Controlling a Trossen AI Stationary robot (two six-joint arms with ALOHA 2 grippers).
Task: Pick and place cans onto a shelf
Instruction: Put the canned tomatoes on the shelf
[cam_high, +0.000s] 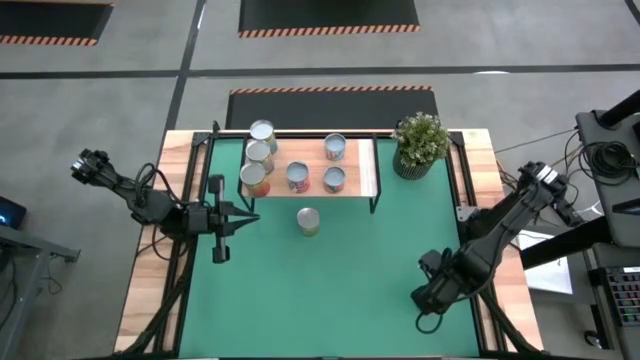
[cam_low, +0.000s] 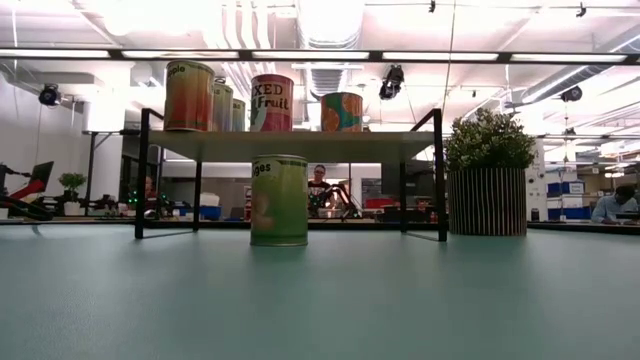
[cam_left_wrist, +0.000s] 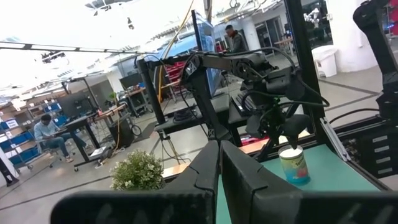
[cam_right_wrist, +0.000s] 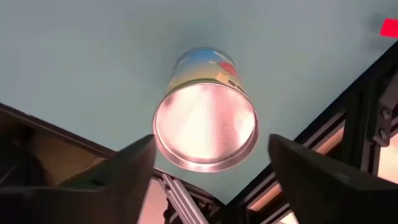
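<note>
Several cans stand on the light-wood shelf (cam_high: 355, 168) at the mat's far side; they also show on the shelf in the low view (cam_low: 300, 145). A green-labelled can (cam_high: 308, 221) stands on its base on the mat in front of the shelf (cam_low: 279, 200). Another can (cam_right_wrist: 205, 127), with a silvery top, stands on the mat near the right edge (cam_left_wrist: 293, 165). My right gripper (cam_right_wrist: 211, 146) is open above this can, one finger on either side, apart from it; in the high view the gripper (cam_high: 432, 293) hides the can. My left gripper (cam_high: 245, 218) is shut and empty left of the shelf.
A potted green plant (cam_high: 420, 143) stands at the shelf's right end. The green mat (cam_high: 330, 300) is bare between the front can and the near edge. Black frame rails (cam_high: 465, 190) run along the table's sides. People sit in the room beyond.
</note>
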